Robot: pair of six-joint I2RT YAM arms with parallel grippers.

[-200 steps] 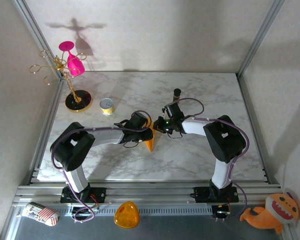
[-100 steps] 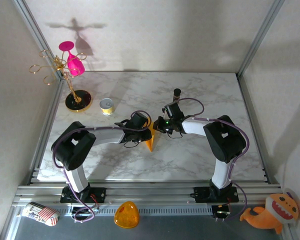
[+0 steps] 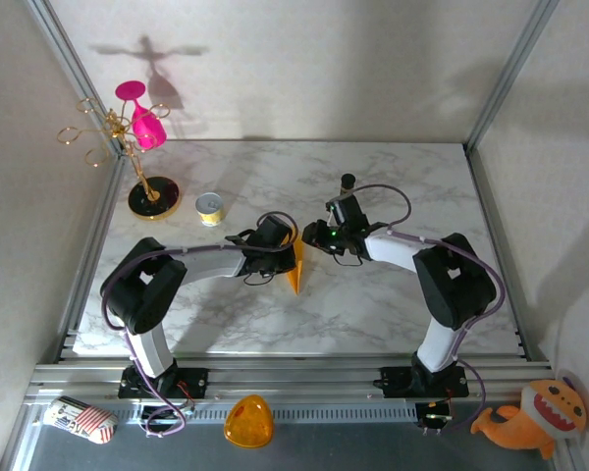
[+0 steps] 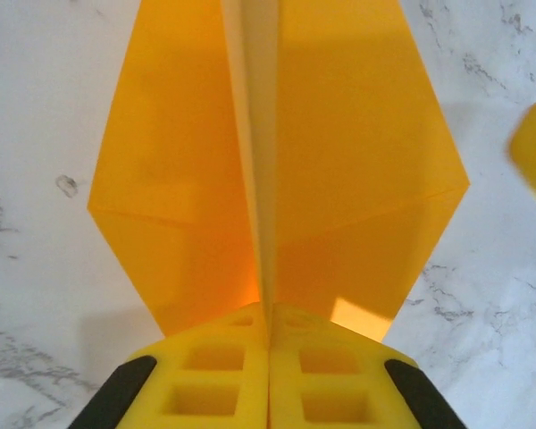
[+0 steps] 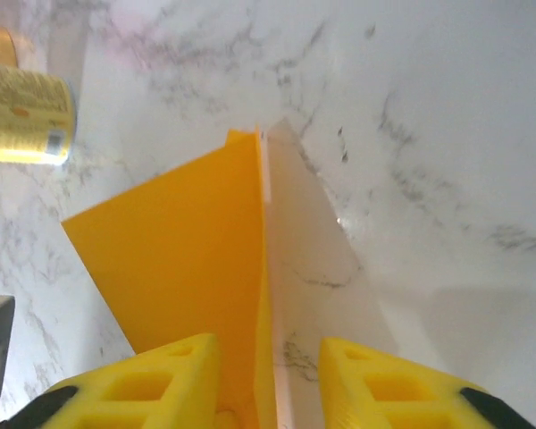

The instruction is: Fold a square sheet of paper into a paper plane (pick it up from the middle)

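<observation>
Locate the paper plane [image 3: 294,275] right of the small yellow tin [image 3: 209,208] and closer to the arm bases than the tin; read its long axis as running further from the tin toward the near edge, narrow end foremost. Confirm the left gripper [image 4: 269,323], reaching in from the tin's side, pinched tight on the upright centre fold, wings spread either side. Confirm the right gripper [image 5: 268,357], on the side away from the tin, with jaws apart and the fold standing in the gap, no firm contact visible. Treat the left as the holding arm; judge any right-arm withdrawal safest along the fold line, not across.
</observation>
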